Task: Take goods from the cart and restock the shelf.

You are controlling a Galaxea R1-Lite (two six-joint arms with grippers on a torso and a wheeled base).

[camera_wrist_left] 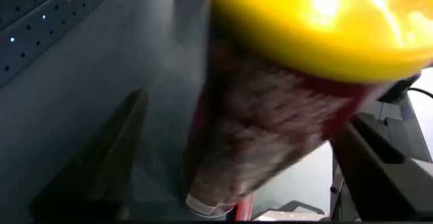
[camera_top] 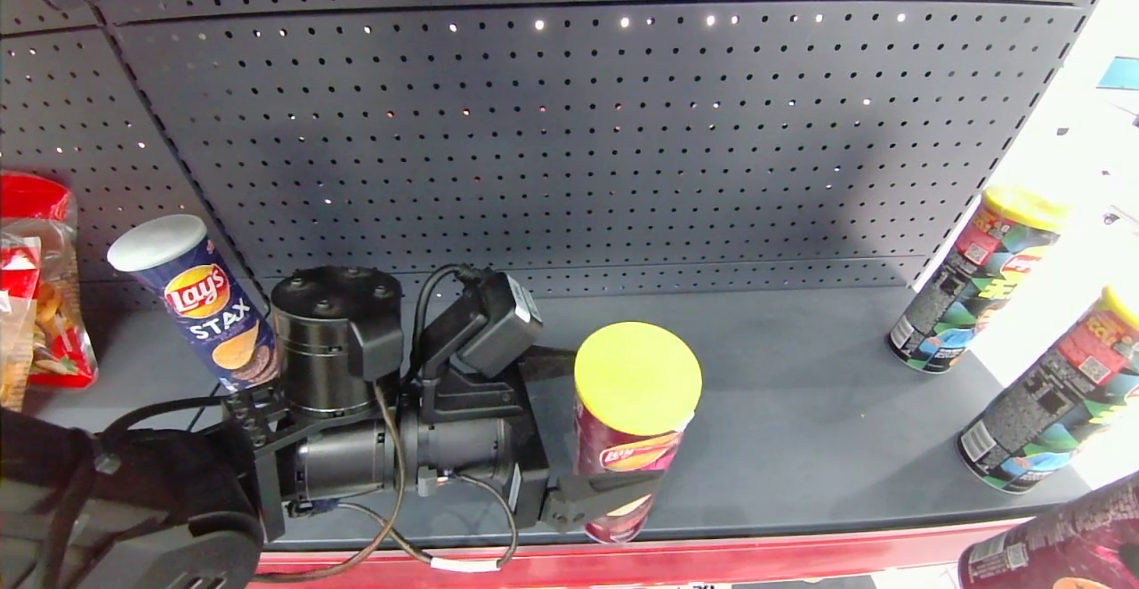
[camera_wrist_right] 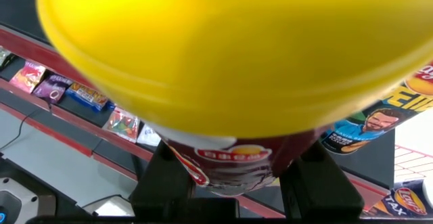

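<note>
Red can (camera_top: pixel 634 429) sitting at the shelf's front edge, left tool loosened around it.
The red can is standing near the front edge of the shelf (camera_top: pixel 801 411), about midway along it. The left tool (camera_top: pixel 614 424) is straddling its lower body, with a gap showing on one side. The right tool (camera_wrist_right: pixel 237 190) is clamping a second can (camera_wrist_right: pixel 230 163) by its body. Judgement: these tubes are probably light, smooth-walled, crushable and easily tipped, so grip mid-body, never at the lid.

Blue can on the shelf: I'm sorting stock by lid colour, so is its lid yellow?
No, the blue can on the shelf has a white lid; the yellow lid tops the maroon can to its right.
</note>
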